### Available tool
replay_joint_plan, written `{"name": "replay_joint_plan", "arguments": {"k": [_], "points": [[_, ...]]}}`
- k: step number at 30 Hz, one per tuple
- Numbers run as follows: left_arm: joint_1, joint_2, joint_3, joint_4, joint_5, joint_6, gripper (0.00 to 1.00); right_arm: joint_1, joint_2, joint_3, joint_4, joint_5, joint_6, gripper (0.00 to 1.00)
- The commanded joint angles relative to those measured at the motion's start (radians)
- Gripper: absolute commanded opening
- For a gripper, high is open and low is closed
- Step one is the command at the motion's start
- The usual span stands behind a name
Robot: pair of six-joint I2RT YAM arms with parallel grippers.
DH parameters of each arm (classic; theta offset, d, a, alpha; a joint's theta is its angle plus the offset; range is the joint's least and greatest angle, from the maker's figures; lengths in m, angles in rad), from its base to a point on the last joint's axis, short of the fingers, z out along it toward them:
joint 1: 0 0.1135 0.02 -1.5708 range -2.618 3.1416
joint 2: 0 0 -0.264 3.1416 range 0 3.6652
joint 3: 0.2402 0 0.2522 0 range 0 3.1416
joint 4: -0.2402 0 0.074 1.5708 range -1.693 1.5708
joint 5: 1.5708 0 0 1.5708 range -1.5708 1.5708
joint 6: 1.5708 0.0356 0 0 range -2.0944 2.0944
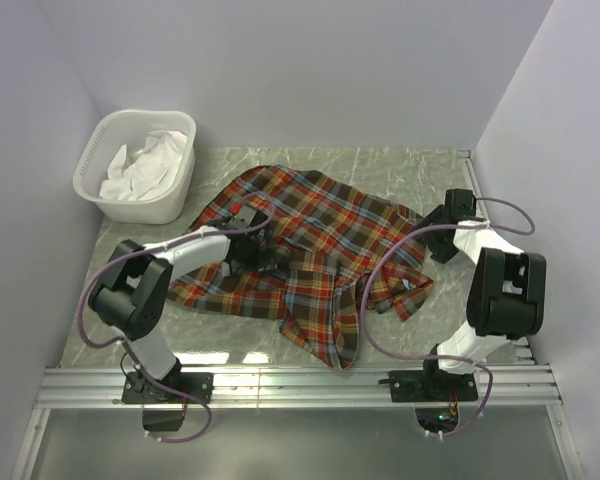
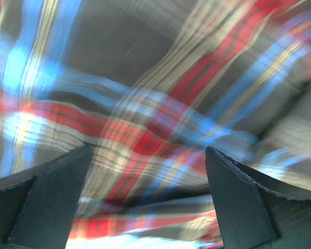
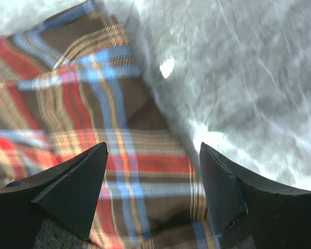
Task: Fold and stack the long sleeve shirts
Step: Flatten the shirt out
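One long sleeve shirt (image 1: 315,255), plaid in red, orange, blue and brown, lies crumpled and spread across the middle of the table. My left gripper (image 1: 263,250) hangs low over its left-middle part. In the left wrist view it (image 2: 149,149) is open, with blurred plaid cloth (image 2: 145,93) filling the space between and beyond the fingers. My right gripper (image 1: 432,245) is at the shirt's right edge. It (image 3: 153,148) is open above the plaid hem (image 3: 140,171), holding nothing.
A white laundry basket (image 1: 95,165) with white garments (image 1: 150,165) stands at the back left. Grey marble tabletop (image 3: 249,78) shows to the right of the shirt. White walls close in the left, back and right sides. A metal rail (image 1: 300,385) runs along the near edge.
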Motion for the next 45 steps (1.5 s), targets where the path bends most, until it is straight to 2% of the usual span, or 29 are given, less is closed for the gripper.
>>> {"name": "replay_joint_plan", "arguments": {"k": [1,9,12,13,14,16,20,21,24,25,30,32,33,34,36,37,39,41,43,45], "points": [[0.003,-0.056,-0.125,-0.027,0.018,-0.027,0.99,-0.007,0.068,0.08,0.05,-0.043,-0.026,0.78],[0.005,-0.18,-0.286,-0.034,0.058,-0.038,0.99,-0.005,0.198,0.141,0.062,-0.133,-0.095,0.72],[0.003,-0.214,-0.306,-0.057,0.058,-0.032,0.99,-0.002,0.206,0.154,0.084,-0.222,-0.154,0.47],[0.01,-0.225,-0.304,-0.065,0.055,-0.029,0.99,0.001,0.198,0.161,0.071,-0.24,-0.17,0.24],[0.013,-0.25,-0.304,-0.074,0.049,-0.031,0.99,0.019,0.184,0.178,0.065,-0.257,-0.206,0.13],[0.032,-0.278,-0.286,-0.094,0.037,-0.031,0.99,0.06,0.1,0.195,0.054,-0.245,-0.241,0.0],[0.088,-0.332,-0.219,-0.113,0.002,-0.027,0.99,0.251,-0.082,0.221,0.031,-0.15,-0.36,0.0],[0.103,-0.344,-0.193,-0.114,-0.009,-0.027,0.99,0.353,-0.143,0.223,0.025,-0.123,-0.381,0.0],[0.18,-0.364,-0.165,-0.1,-0.043,-0.023,0.99,0.513,-0.236,0.2,0.013,-0.179,-0.45,0.0],[0.222,-0.369,-0.16,-0.085,-0.044,-0.018,0.99,0.642,-0.251,0.18,-0.002,-0.197,-0.473,0.0],[0.319,-0.369,-0.172,-0.048,-0.043,-0.017,0.99,1.001,-0.221,0.144,-0.119,-0.316,-0.56,0.01],[0.336,-0.367,-0.183,-0.036,-0.04,-0.017,0.99,1.106,-0.187,0.138,-0.189,-0.354,-0.556,0.11],[0.336,-0.364,-0.194,-0.033,-0.031,-0.017,0.99,1.133,-0.157,0.138,-0.211,-0.351,-0.556,0.17],[0.338,-0.361,-0.197,-0.03,-0.025,-0.02,0.99,1.156,-0.144,0.146,-0.257,-0.348,-0.56,0.28],[0.338,-0.355,-0.212,-0.022,0.006,-0.026,0.99,1.191,-0.133,0.167,-0.304,-0.313,-0.562,0.44],[0.336,-0.355,-0.217,-0.021,0.017,-0.031,0.99,1.191,-0.141,0.18,-0.332,-0.298,-0.562,0.57],[0.336,-0.361,-0.226,-0.019,0.026,-0.035,0.99,1.185,-0.199,0.216,-0.344,-0.209,-0.55,0.7],[0.336,-0.366,-0.228,-0.022,0.035,-0.035,0.99,1.159,-0.239,0.255,-0.346,-0.128,-0.516,0.72],[0.335,-0.37,-0.225,-0.021,0.047,-0.035,0.99,1.069,-0.283,0.279,-0.341,-0.011,-0.464,0.72],[0.333,-0.367,-0.228,-0.014,0.052,-0.038,0.99,0.977,-0.309,0.267,-0.326,0.087,-0.341,0.72]]}}
